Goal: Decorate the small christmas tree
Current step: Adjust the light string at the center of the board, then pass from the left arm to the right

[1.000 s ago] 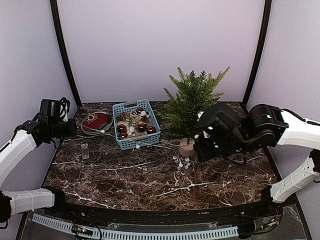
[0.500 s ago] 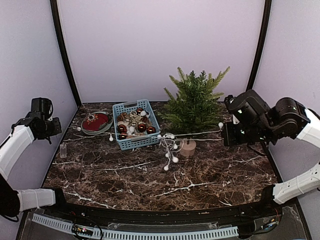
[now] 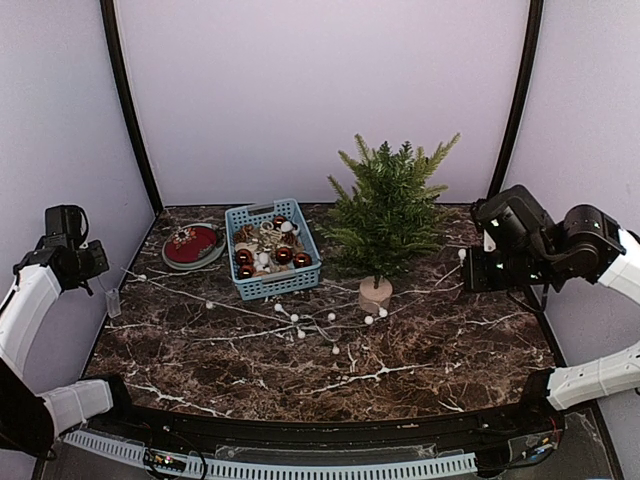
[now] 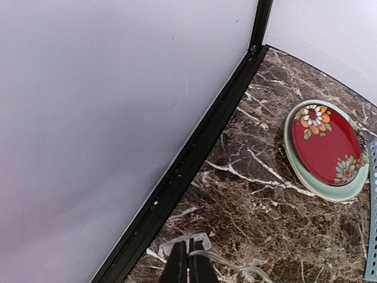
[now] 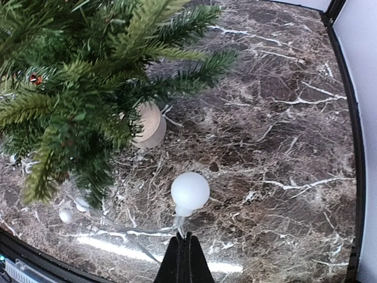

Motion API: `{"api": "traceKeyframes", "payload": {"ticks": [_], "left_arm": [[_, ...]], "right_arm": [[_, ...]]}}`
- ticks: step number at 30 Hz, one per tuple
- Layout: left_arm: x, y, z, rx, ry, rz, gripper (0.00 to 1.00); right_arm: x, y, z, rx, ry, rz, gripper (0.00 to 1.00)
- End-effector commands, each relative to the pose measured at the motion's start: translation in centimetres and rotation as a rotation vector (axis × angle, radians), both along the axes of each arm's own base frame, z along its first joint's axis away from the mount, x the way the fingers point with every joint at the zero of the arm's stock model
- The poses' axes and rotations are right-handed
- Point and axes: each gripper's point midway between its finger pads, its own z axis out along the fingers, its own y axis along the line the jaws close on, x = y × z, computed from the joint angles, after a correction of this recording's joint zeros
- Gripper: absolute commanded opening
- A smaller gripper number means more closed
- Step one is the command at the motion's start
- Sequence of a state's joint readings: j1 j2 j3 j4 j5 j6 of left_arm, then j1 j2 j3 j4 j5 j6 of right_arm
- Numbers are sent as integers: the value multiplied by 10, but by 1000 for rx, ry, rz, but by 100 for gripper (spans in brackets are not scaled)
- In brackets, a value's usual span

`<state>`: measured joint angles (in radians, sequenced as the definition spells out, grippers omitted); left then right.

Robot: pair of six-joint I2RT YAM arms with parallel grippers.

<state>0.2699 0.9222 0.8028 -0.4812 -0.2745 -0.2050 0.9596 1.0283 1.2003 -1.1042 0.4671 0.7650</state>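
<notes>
The small christmas tree [image 3: 385, 205] stands on its pale wooden base [image 3: 375, 293] at the right of centre. A light string with white bulbs [image 3: 331, 317] stretches across the table in front of the tree, between both grippers. My left gripper [image 3: 97, 272] is raised at the far left. In the left wrist view it [image 4: 188, 262] is shut on the wire beside a clear box [image 4: 200, 240]. My right gripper [image 3: 468, 262] is raised to the right of the tree. In the right wrist view it [image 5: 184, 247] is shut on the wire just under a white bulb [image 5: 189, 191], with the tree [image 5: 88, 76] to its left.
A blue basket [image 3: 282, 286] with red baubles and other ornaments stands left of the tree. A red flowered plate [image 3: 192, 245] lies left of the basket and shows in the left wrist view [image 4: 327, 144]. Black frame posts and walls close the sides and back.
Both grippers moved apart, left further left, right further right and back. The light string, bunched by the tree base before, is now drawn out across the table.
</notes>
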Motion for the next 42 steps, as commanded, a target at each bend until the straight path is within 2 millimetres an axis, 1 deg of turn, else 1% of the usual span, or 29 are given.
{"api": "traceKeyframes", "payload": {"ticks": [1, 2, 3, 4, 5, 6, 9, 10, 12, 14, 16, 19, 23, 25, 26, 27, 28, 29, 30, 31, 32, 33, 35, 37, 38, 39, 40, 41, 42], "left_arm": [[9, -18, 16, -11, -111, -121, 0], [16, -31, 21, -43, -153, -199, 0], [16, -40, 24, -54, -180, -246, 0], [23, -56, 31, -91, -229, -332, 0], [23, -64, 34, -105, -255, -375, 0], [26, -79, 41, -137, -297, -454, 0], [27, -104, 49, -189, -348, -585, 0], [27, -107, 50, -193, -353, -601, 0], [26, -113, 50, -207, -358, -640, 0], [25, -120, 52, -219, -370, -675, 0], [25, -127, 55, -235, -385, -717, 0], [23, -146, 60, -283, -411, -820, 0], [17, -175, 70, -341, -440, -950, 0], [13, -191, 77, -349, -436, -1007, 0], [9, -201, 76, -354, -414, -1039, 0], [7, -207, 84, -347, -417, -1062, 0], [2, -219, 83, -356, -395, -1102, 0], [1, -225, 91, -352, -398, -1124, 0], [-6, -237, 90, -366, -374, -1167, 0], [-8, -243, 97, -356, -377, -1189, 0], [-13, -253, 97, -363, -357, -1220, 0], [-14, -257, 103, -357, -360, -1235, 0], [-22, -276, 108, -368, -346, -1295, 0], [-30, -296, 110, -381, -319, -1358, 0], [-36, -308, 108, -383, -294, -1393, 0], [-39, -318, 111, -372, -285, -1422, 0], [-42, -322, 117, -364, -285, -1436, 0], [-44, -330, 116, -353, -273, -1452, 0], [-46, -333, 123, -346, -281, -1463, 0]], "right_arm": [[-5, 9, -2, 92, 6, 31, 0], [-6, 14, -4, 113, 14, 45, 0], [-7, 20, -8, 133, 25, 62, 0], [-8, 24, -13, 149, 37, 71, 0], [-9, 28, -20, 164, 53, 75, 0], [-11, 30, -28, 173, 72, 71, 0], [-13, 33, -54, 194, 120, 36, 0], [-14, 34, -61, 207, 134, 19, 2], [-17, 37, -70, 228, 150, 21, 22], [-21, 46, -72, 264, 142, 65, 49], [-28, 62, -66, 312, 114, 154, 60], [-46, 98, -44, 400, 46, 325, 69], [-73, 156, -13, 477, -38, 544, 72], [-83, 185, -3, 479, -61, 633, 72], [-86, 201, 1, 474, -70, 671, 72], [-89, 216, 4, 466, -84, 715, 72], [-91, 231, 8, 468, -96, 749, 72], [-92, 246, 12, 472, -106, 777, 72], [-90, 259, 15, 478, -120, 793, 72], [-86, 272, 19, 482, -135, 796, 73], [-83, 283, 22, 484, -149, 798, 74], [-80, 296, 31, 493, -170, 809, 74], [-75, 320, 32, 470, -186, 836, 73], [-69, 336, 35, 450, -201, 850, 73], [-64, 342, 34, 444, -203, 853, 73], [-59, 346, 32, 442, -204, 852, 73], [-55, 349, 30, 447, -203, 849, 74], [-49, 350, 28, 457, -197, 843, 74], [-46, 351, 27, 474, -191, 846, 75]]}}
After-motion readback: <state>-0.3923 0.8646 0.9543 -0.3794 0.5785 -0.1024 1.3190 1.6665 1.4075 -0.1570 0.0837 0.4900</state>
